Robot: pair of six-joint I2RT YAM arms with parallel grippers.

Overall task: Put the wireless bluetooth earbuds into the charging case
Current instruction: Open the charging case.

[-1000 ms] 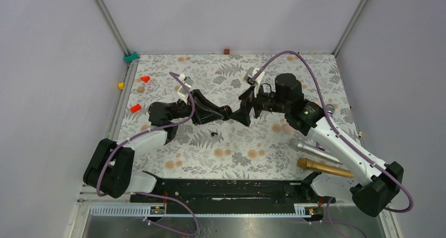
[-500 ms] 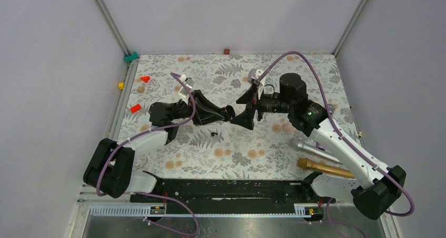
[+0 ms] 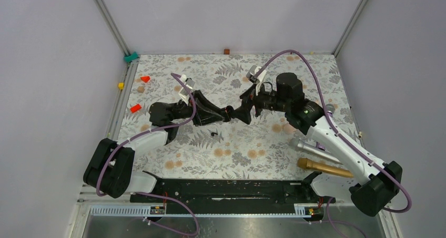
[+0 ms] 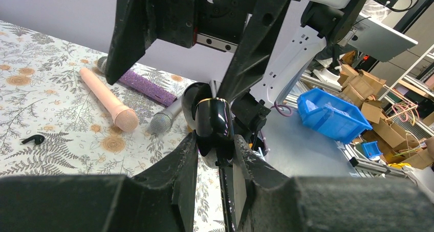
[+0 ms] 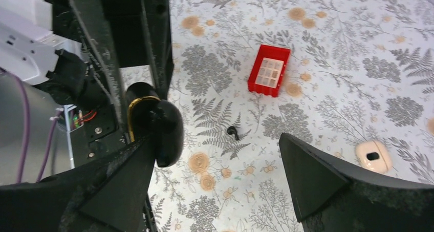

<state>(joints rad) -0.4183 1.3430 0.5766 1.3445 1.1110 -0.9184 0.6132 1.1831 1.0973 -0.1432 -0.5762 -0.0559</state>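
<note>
My left gripper (image 4: 216, 155) is shut on the charging case (image 4: 215, 120), a glossy black pebble held above the table at mid-scene. Its lid stands open, showing a gold rim (image 5: 134, 111). My right gripper (image 5: 217, 183) faces it, open wide, with its left finger (image 5: 115, 178) right beside the case (image 5: 166, 127) and nothing between the jaws. In the top view the two grippers meet tip to tip, left (image 3: 227, 113) and right (image 3: 243, 111). One tiny black earbud (image 5: 234, 131) lies on the floral cloth just in front of them, also visible as an earbud (image 3: 213, 133) and an earbud (image 4: 33, 139).
A red rectangular box (image 5: 268, 70) and a small white case (image 5: 373, 156) lie on the cloth. Pink (image 4: 105, 101), purple (image 4: 146, 86) and silver (image 4: 166, 120) microphones lie to the right. A gold microphone (image 3: 323, 168) sits near the right arm's base. Small red pieces (image 3: 135, 108) lie at the left.
The right gripper dipped slightly toward the near side, then came back up beside the case. The left gripper kept still with the case in it.
</note>
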